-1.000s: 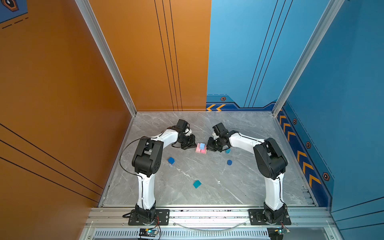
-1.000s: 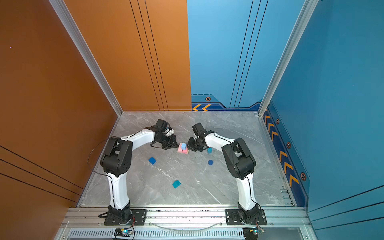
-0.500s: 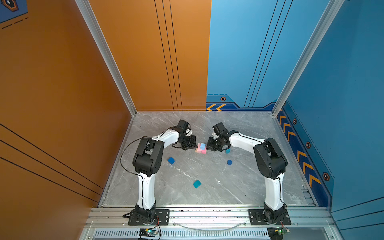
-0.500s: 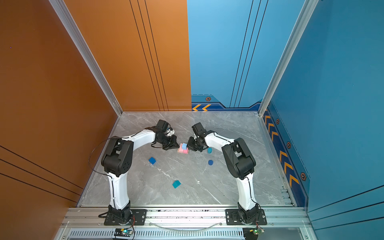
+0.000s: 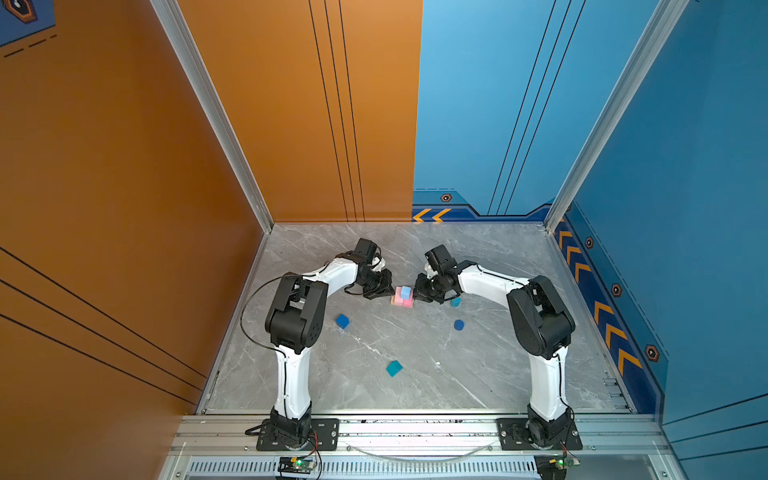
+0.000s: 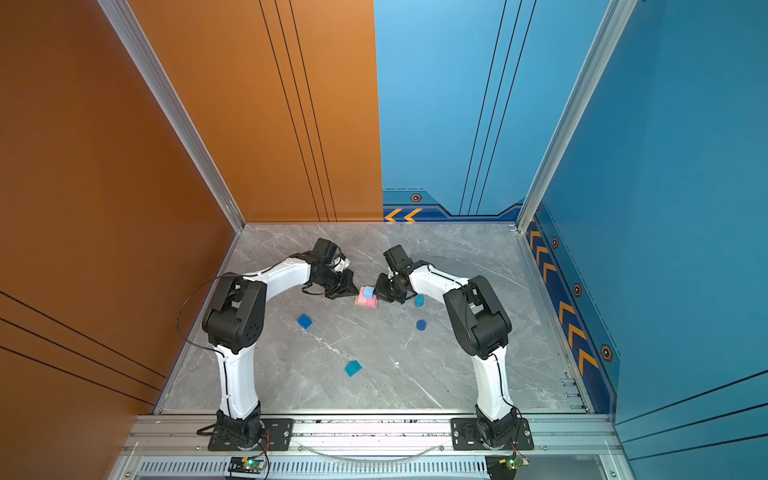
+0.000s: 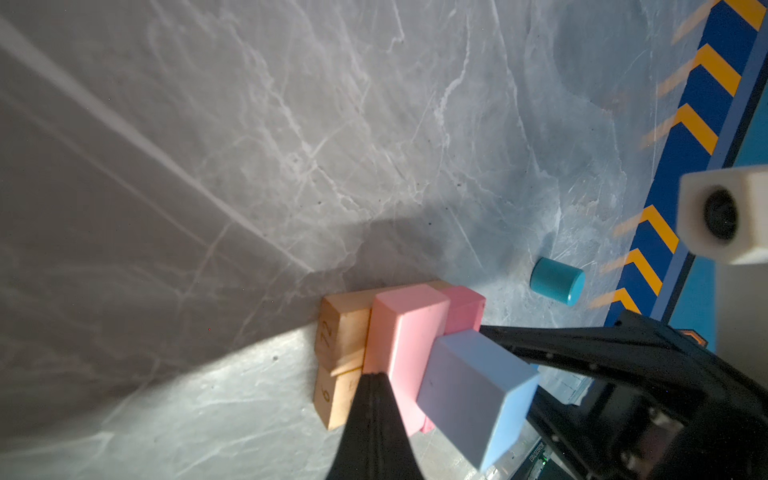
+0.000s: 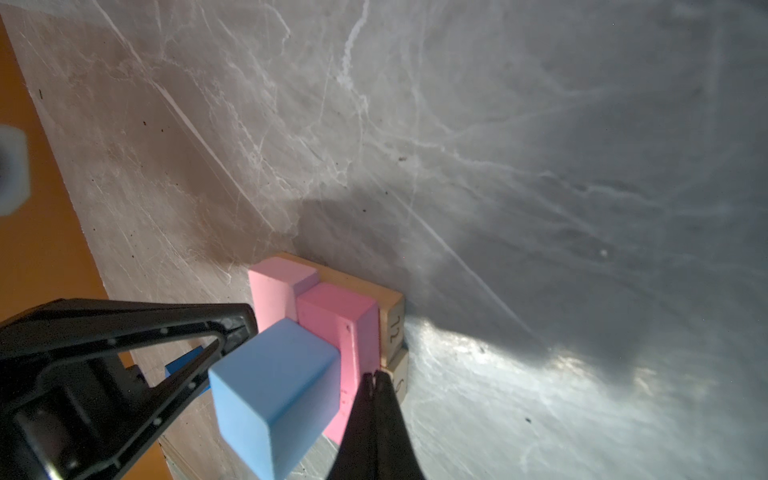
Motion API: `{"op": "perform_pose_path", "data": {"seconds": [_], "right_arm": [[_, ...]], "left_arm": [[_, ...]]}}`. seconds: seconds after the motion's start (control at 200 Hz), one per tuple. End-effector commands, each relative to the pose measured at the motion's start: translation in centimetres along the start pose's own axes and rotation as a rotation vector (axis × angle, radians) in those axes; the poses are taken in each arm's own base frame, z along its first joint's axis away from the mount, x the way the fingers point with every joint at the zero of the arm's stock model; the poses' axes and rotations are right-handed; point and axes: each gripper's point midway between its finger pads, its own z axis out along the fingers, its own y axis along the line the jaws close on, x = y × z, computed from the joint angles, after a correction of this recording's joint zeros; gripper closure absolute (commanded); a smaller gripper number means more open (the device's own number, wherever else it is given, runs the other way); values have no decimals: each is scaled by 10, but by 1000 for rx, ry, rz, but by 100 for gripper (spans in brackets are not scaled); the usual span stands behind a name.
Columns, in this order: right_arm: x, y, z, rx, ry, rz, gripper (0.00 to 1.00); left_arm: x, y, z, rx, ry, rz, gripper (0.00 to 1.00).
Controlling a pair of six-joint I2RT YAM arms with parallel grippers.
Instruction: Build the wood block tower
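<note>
The tower (image 5: 402, 296) is standing near the middle of the table (image 5: 498, 374). Two tan bars (image 7: 338, 332) are lying side by side at the bottom, two pink bars (image 7: 409, 336) are lying across them, and a light-blue cube (image 7: 478, 395) is sitting on top. The left gripper (image 7: 372, 376) is keeping its jaws fully closed with nothing between them, and its tip is touching the pink bars from one side. The right gripper (image 8: 374, 376), also closed and empty, is touching them from the opposite side. The dark-blue cube (image 5: 342, 321), teal cube (image 5: 394, 368), teal cylinder (image 5: 456, 302) and dark-blue cylinder (image 5: 459, 325) are lying loose, apart from the tower.
</note>
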Motion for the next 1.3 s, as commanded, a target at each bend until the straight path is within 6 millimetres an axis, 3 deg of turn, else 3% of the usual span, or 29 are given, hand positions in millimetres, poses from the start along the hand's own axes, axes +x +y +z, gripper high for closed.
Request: {"op": "perform_pose_path", "data": {"seconds": [0.0,0.416,0.671,0.956,1.297], "right_arm": [[-4,15,-6,-22,-14,-3,100],[-4,13,-6,-16,-10,-2,100],[-8,12,-15,-17,-28,-1,100],[-11,12,-18,-23,-37,0,100],[-12,13,-19,-31,-42,1,100]], "left_arm": [[-5,-1,-8,-14,-11,15,94],[-11,-4,-19,-16,-37,22,89],[-22,-24,-38,-2,-93,56,89],[-15,-31,-20,15,-46,60,97],[-6,-37,-5,29,-2,65,98]]}}
